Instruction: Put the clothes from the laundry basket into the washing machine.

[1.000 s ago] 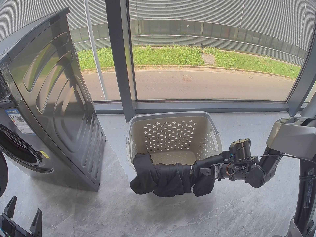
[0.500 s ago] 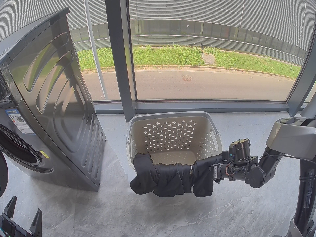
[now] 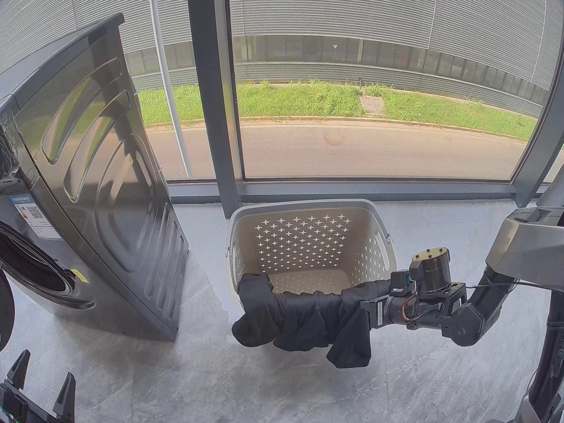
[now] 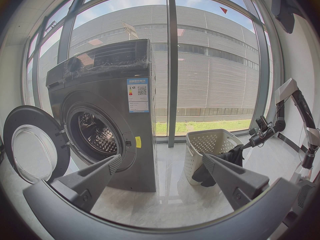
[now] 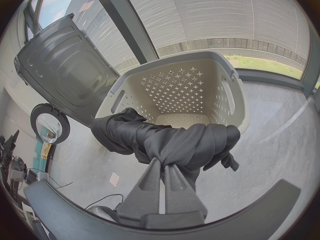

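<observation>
Head view has the right gripper (image 3: 369,311) pinched shut on one end of the dark garment (image 3: 294,319). The garment's draped over the laundry basket's (image 3: 311,204) 6 o'clock rim, part inside and part hanging outside. Grip looks like just a fold of cloth, so I reckon a quick pull could let it slip. The other end, at the basket's 8 o'clock corner, might snag and drag or tip the light basket. The washing machine (image 3: 88,165) is off at 9 o'clock, so a trailing end could catch on the way. Left gripper (image 4: 160,158) hangs open, holding nothing.
</observation>
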